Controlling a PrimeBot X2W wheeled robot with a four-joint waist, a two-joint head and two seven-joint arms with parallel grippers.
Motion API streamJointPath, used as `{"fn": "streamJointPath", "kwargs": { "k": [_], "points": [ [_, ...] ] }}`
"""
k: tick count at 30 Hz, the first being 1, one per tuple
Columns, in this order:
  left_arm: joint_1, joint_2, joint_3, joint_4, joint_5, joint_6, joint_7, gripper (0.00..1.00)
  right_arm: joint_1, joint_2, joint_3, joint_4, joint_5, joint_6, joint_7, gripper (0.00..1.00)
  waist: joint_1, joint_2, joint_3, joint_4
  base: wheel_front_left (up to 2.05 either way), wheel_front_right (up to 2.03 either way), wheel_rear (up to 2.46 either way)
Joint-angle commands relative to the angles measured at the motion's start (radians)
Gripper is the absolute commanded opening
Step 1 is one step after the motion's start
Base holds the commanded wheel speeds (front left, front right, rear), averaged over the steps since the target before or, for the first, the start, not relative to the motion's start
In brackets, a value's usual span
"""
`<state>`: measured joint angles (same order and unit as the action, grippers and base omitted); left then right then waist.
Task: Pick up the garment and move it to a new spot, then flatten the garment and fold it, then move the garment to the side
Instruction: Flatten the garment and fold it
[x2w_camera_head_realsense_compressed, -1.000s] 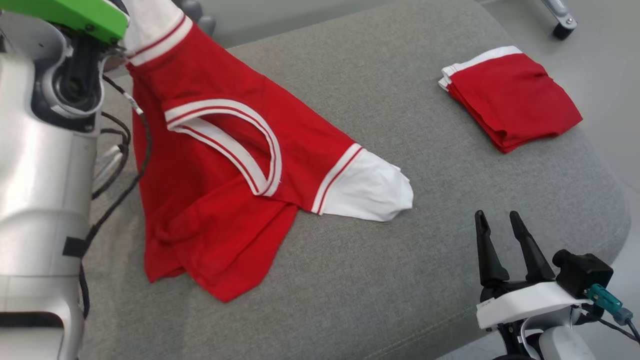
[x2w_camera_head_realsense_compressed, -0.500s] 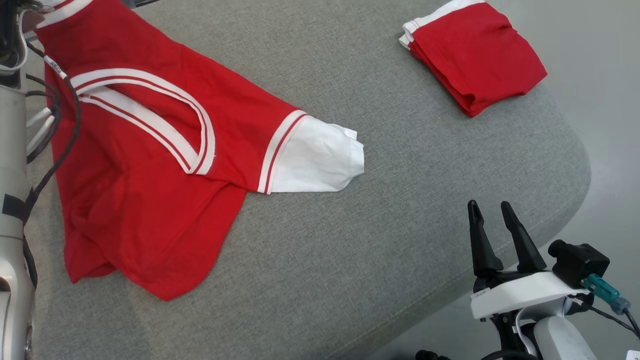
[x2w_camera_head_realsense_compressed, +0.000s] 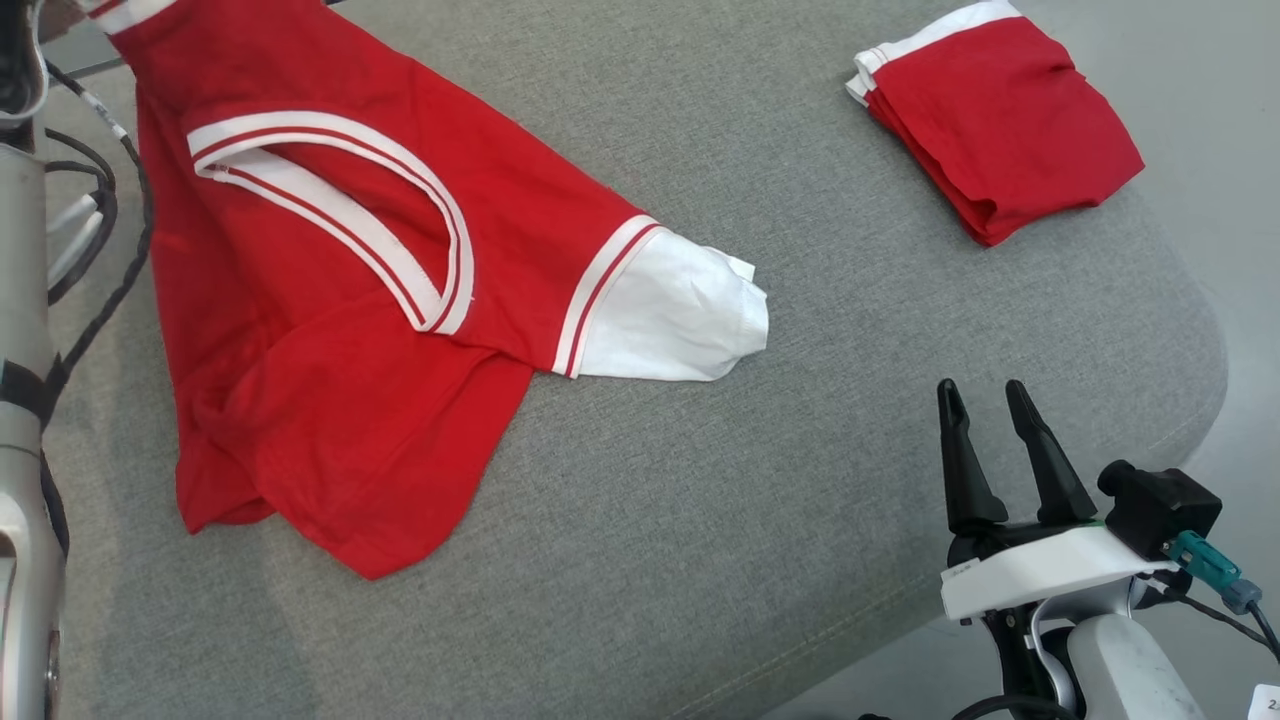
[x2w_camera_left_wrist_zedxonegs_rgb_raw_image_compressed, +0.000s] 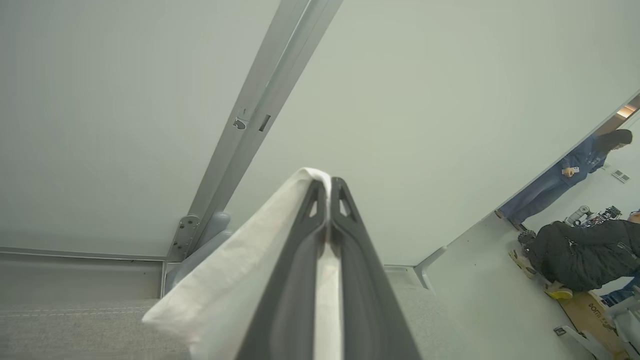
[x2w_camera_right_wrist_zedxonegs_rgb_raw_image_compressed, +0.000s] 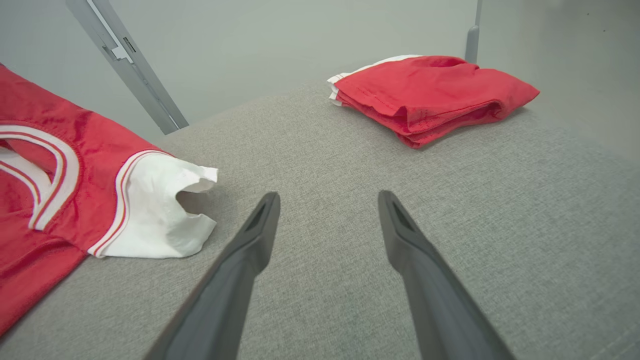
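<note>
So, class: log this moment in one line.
left claw: shut on red jersey sleeve; right claw: open, empty; folded red garment: far right on cushion

Garment (x2w_camera_head_realsense_compressed: 330, 330): its raised upper corner runs off the head view's top edge. Left gripper (x2w_camera_left_wrist_zedxonegs_rgb_raw_image_compressed: 327, 187): closed on white cloth (x2w_camera_left_wrist_zedxonegs_rgb_raw_image_compressed: 240, 280); how deep the cloth sits is hidden by the fingers. Far right of that gripper, a dark-clad person (x2w_camera_left_wrist_zedxonegs_rgb_raw_image_compressed: 580, 255), possibly crouching, too small to judge. Left of the right gripper (x2w_camera_right_wrist_zedxonegs_rgb_raw_image_compressed: 327, 200), the frame edge cuts the garment.

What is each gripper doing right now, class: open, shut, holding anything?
Left gripper: shut on a white sleeve of the red shirt.
Right gripper: open, holding nothing.
</note>
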<state>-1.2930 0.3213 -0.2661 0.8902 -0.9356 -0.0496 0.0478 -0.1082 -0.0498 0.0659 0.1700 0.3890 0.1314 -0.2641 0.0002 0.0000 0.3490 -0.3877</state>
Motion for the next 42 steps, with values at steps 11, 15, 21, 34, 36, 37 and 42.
{"fn": "streamJointPath", "kwargs": {
  "k": [11, 15, 21, 34, 36, 37, 42],
  "points": [
    [0.158, -0.042, -0.073, 0.012, -0.023, -0.059, 0.134, 1.00, 0.024, -0.002, -0.021, 0.006, -0.017, -0.002, 0.000, 1.00, -0.0002, 0.0000, -0.014, 0.055, 0.00, 0.00, 0.00],
    [0.270, -0.023, -0.105, -0.064, -0.015, -0.070, 0.124, 1.00, 0.044, -0.002, -0.038, 0.006, -0.028, -0.002, 0.000, 1.00, -0.0002, 0.0000, -0.044, 0.077, 0.00, 0.00, 0.00],
    [0.524, -0.026, -0.154, -0.255, -0.003, -0.042, 0.117, 1.00, 0.084, -0.002, -0.066, -0.001, -0.060, -0.002, 0.000, 1.00, -0.0002, 0.0000, -0.090, 0.139, 0.00, 0.00, 0.00],
    [0.764, -0.072, -0.249, -0.432, 0.058, 0.095, 0.112, 1.00, 0.098, -0.002, -0.069, -0.012, -0.106, -0.002, 0.000, 1.00, -0.0002, 0.0000, -0.111, 0.227, 0.00, 0.00, 0.00],
    [0.772, -0.068, -0.254, -0.434, 0.067, 0.111, 0.109, 1.00, 0.101, -0.002, -0.069, -0.011, -0.109, -0.002, 0.000, 1.00, -0.0002, 0.0000, -0.117, 0.227, 0.00, 0.00, 0.00],
    [0.782, -0.067, -0.252, -0.434, 0.062, 0.117, 0.115, 1.00, 0.104, -0.002, -0.071, -0.011, -0.112, -0.002, 0.000, 1.00, -0.0002, 0.0000, -0.119, 0.227, 0.00, 0.00, 0.00],
    [0.822, -0.051, -0.249, -0.429, 0.043, 0.135, 0.140, 1.00, 0.121, -0.002, -0.070, -0.010, -0.113, -0.002, 0.000, 1.00, -0.0002, 0.0000, -0.132, 0.223, 0.00, 0.00, 0.00]
  ]
}}
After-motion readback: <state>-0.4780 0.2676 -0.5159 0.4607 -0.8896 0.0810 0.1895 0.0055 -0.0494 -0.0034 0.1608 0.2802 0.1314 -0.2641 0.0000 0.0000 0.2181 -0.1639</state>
